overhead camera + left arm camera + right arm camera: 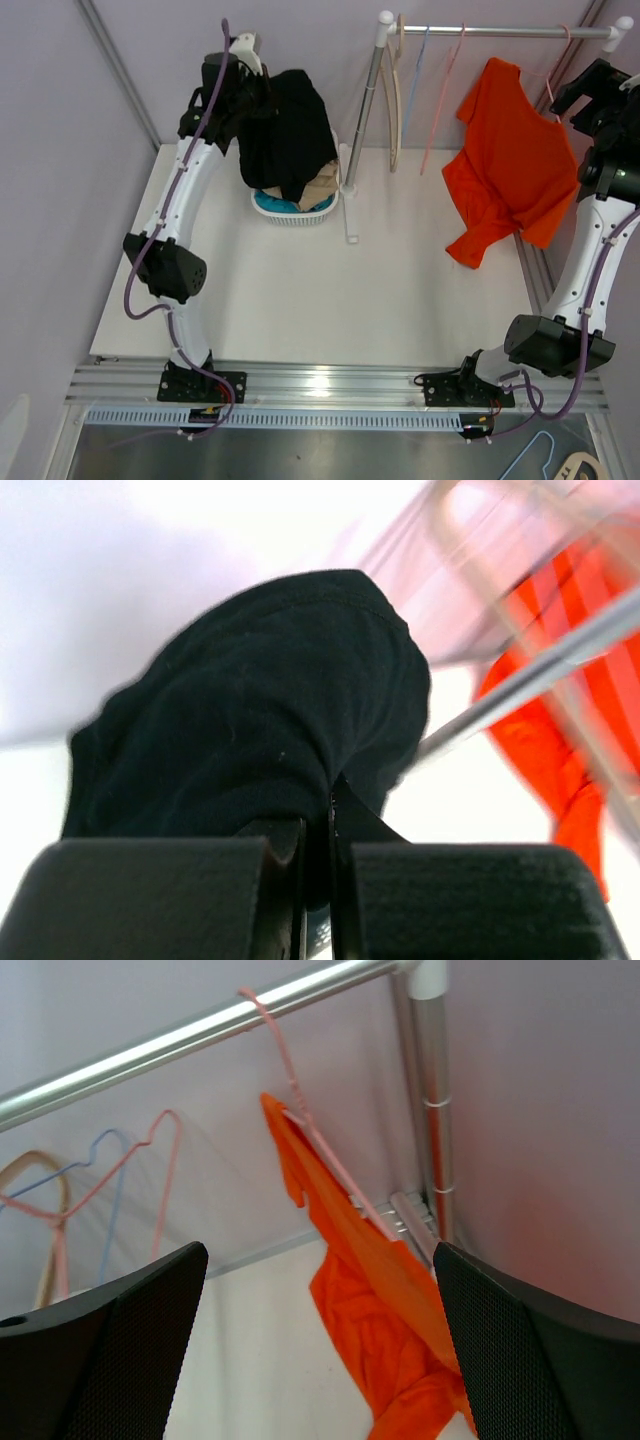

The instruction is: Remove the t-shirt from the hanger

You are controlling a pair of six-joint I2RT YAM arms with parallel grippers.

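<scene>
Orange t-shirt (510, 165) hangs lopsided on a pink wire hanger (556, 70) at the right end of the metal rail (500, 32), its hem and one sleeve drooping low toward the white table (330, 300). Whether the cloth touches the tabletop cannot be told from here. In the right wrist view, the shirt (370, 1290) is bunched along one sloping arm of the hanger (300, 1100), whose hook is over the rail (200, 1032) close to the corner post.

The right gripper (590, 85) is raised just beside the shirt's upper right edge. Its jaws are spread wide and hold nothing, and its own camera shows the shirt and hanger framed between the two fingers (120, 1340).

Across the table, the left gripper (250, 75) is lifted high with its jaws pressed together on a black garment (290, 135). The garment drapes down over a white basket (268, 210) holding teal and beige cloth. The left wrist view shows the dark fabric (260, 720) pinched at the fingertips of the left gripper (318, 830), with the orange shirt (560, 750) blurred beyond.

Three bare hangers, one wooden (397, 100), one blue (420, 70) and one pink (445, 90), hang on the rail between the two arms.
</scene>
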